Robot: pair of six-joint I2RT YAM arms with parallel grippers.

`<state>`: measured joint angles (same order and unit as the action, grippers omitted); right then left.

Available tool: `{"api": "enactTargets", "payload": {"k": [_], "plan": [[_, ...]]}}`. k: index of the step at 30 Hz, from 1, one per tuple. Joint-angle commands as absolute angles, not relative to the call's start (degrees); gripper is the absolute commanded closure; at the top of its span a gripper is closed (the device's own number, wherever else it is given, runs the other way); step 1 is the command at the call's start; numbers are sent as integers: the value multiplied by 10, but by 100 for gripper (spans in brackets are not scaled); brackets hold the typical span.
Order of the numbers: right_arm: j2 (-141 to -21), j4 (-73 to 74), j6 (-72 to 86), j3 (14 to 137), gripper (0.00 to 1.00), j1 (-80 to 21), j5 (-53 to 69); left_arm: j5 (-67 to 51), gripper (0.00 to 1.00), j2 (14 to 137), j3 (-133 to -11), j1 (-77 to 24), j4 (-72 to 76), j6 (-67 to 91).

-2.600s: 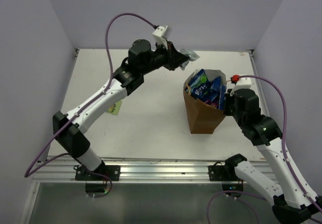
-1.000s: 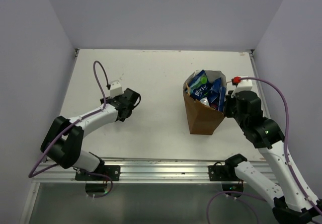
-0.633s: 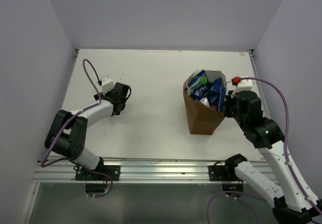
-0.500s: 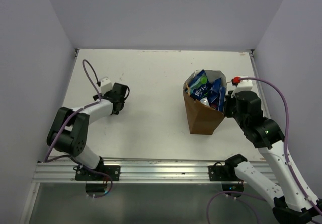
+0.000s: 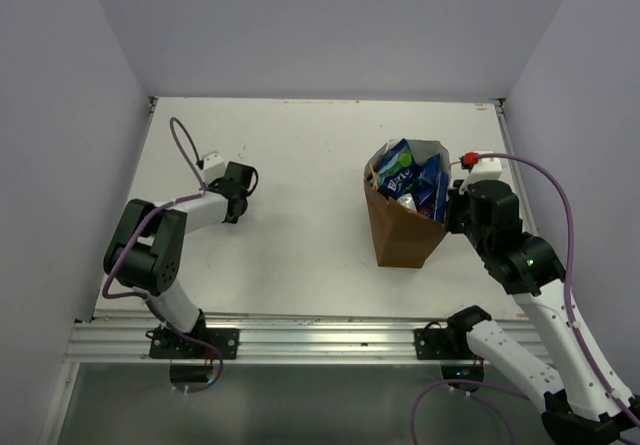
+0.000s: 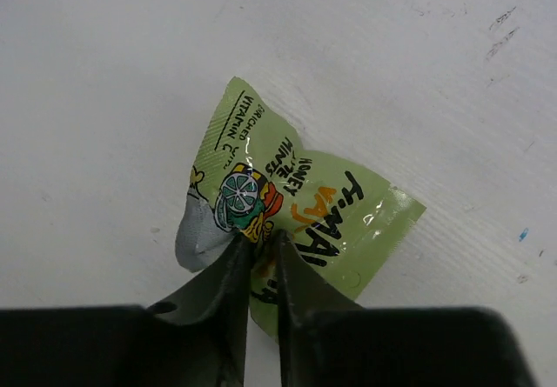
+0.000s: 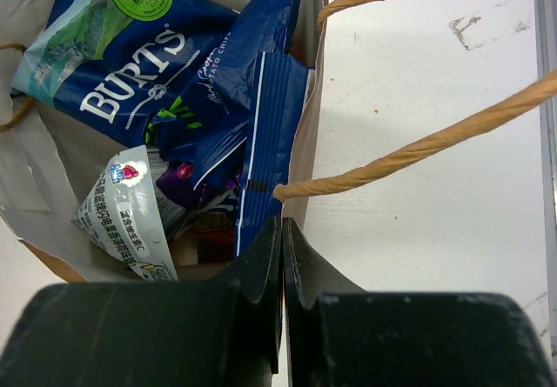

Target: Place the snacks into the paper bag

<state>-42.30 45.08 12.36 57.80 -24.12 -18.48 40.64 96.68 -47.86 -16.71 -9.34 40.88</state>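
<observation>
So the left jaws were down low on the white tabletop (image 5: 300, 155), pinched nearly together on the middle of a small pale-green foil snack packet (image 6: 300, 204). The foil was scrunched up into a little ridge between them, and the rest of the packet lay flat on the surface, not lifted yet. Looked to me like a grab by the middle because the thing is too flat to get at any other way. Over on the other side, well apart from that packet, stood the upright brown kraft paper bag (image 5: 400, 235). The right jaws were closed on its side wall right at the rim, I'd guess to hold the mouth open and stop the bag tipping when stuff gets dropped in. It was already pretty stuffed: big blue crisp packets (image 7: 130, 83) and a crumpled silver packet (image 7: 122, 204) poking up inside. The green one was the only snack I could see outside the bag, so I'd say nearly done, just the lift and carry across to go.
</observation>
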Motion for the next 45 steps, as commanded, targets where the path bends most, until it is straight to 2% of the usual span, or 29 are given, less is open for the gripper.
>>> {"api": "enactTargets", "payload": {"k": [1,2,7,11,17,21,24,32,38,45], "plan": [[-417,433,116,584,100,-244,-182,393,97,979,-489,-162,-82,401],[-417,433,116,584,100,-244,-182,392,100,981,-490,-162,-83,398],[-417,433,116,584,100,-244,-184,354,100,941,-491,-163,-79,389],[-418,433,116,584,100,-244,-183,295,100,858,-515,-165,-77,364],[-424,432,115,584,100,-244,-185,150,100,773,-604,-239,-34,320],[-425,433,116,584,100,-244,-184,-52,100,794,-715,-314,-10,324],[-424,433,115,584,100,-244,-185,-142,100,844,-803,-364,15,320],[-421,434,116,584,100,-244,-185,-183,100,982,-962,-493,-34,279],[-417,434,117,584,100,-244,-186,-152,100,1036,-991,-548,-68,265],[-417,434,116,584,100,-243,-186,-121,100,1038,-986,-554,-72,255]]}}
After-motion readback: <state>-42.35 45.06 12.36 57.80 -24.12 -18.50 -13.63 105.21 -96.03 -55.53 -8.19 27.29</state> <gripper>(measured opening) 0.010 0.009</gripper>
